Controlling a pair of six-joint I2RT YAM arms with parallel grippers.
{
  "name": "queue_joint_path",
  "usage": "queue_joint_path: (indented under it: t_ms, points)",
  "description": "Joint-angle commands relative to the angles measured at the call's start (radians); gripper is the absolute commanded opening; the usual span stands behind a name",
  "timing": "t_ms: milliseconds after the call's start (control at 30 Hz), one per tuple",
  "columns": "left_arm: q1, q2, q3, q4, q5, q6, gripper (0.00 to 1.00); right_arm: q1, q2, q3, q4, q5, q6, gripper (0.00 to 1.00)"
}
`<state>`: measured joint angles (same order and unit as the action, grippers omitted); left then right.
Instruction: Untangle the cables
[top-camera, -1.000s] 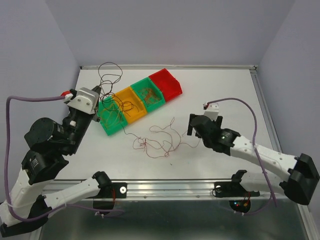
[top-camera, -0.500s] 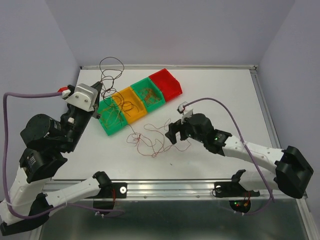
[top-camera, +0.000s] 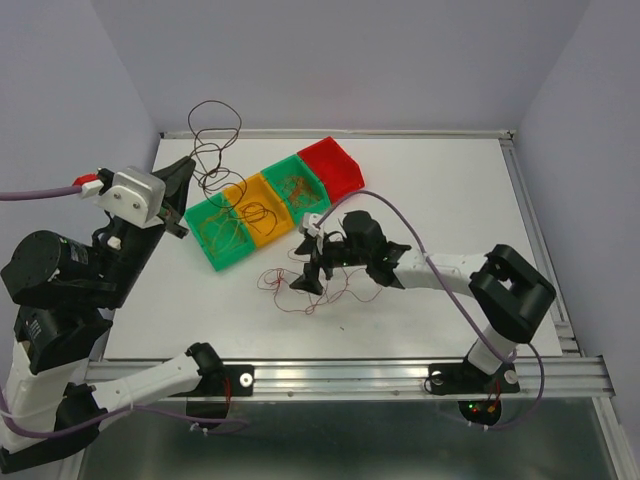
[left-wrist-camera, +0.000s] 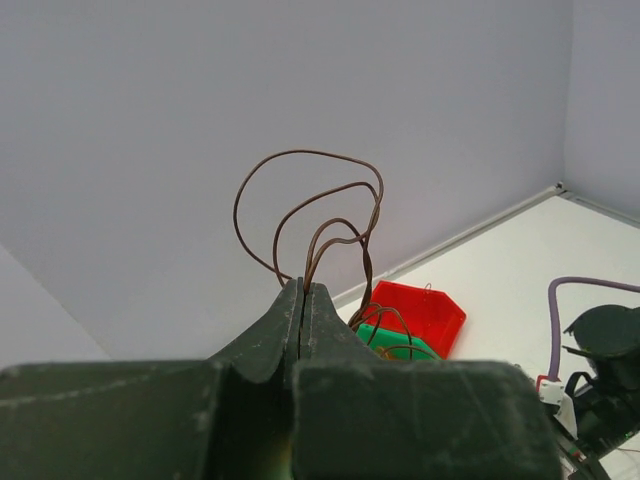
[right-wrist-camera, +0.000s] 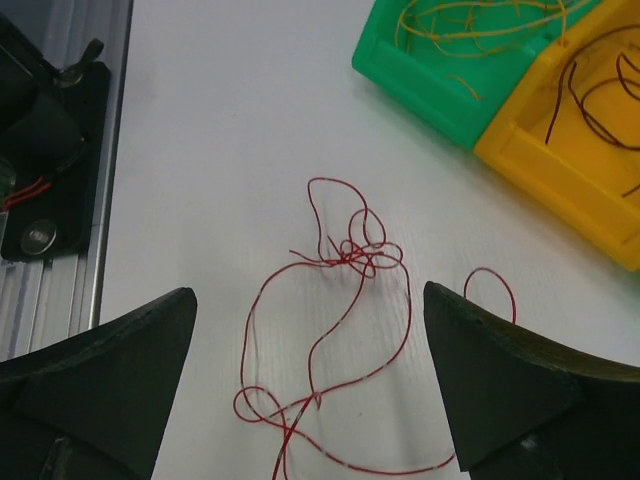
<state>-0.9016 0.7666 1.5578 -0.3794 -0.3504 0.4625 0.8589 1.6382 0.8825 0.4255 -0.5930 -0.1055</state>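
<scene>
Four bins (top-camera: 340, 172), two arms (top-camera: 445, 270), many cables (right-wrist-camera: 356, 256)

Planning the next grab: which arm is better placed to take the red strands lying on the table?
Right. The right gripper is open directly above the red strands. The left gripper is shut on a brown cable, raised well away from them.

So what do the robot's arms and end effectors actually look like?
Left arm and right arm: white links, black joints, a lilac cable trailing from each. The left wrist block is silver-grey with a red plug. Left end effector and right end effector have dark, wedge-shaped fingers.
</scene>
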Motion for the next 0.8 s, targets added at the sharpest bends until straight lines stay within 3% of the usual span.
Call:
queue_joint_path:
  t_ms: [0,167,400,533,767]
  points:
    - [0.003,0.013,0.044,0.016,0.021,-0.01,0.0,0.003,0.064,0.125,0.137,-0.11,-0.016,1.0]
    - [0.003,-0.003,0.001,0.042,0.033,-0.01,0.0,0.003,0.063,0.096,0.272,0.024,0.052,1.0]
    - [0.003,0.005,-0.117,0.126,-0.015,0.031,0.0,0.003,-0.044,0.007,0.282,0.177,0.088,0.99]
    - [0.003,0.023,-0.188,0.218,-0.113,0.071,0.0,0.002,-0.133,-0.077,0.282,0.314,0.148,1.0]
    - [0.01,0.114,-0.315,0.355,-0.127,0.108,0.0,0.002,-0.356,-0.27,0.276,0.688,0.257,1.0]
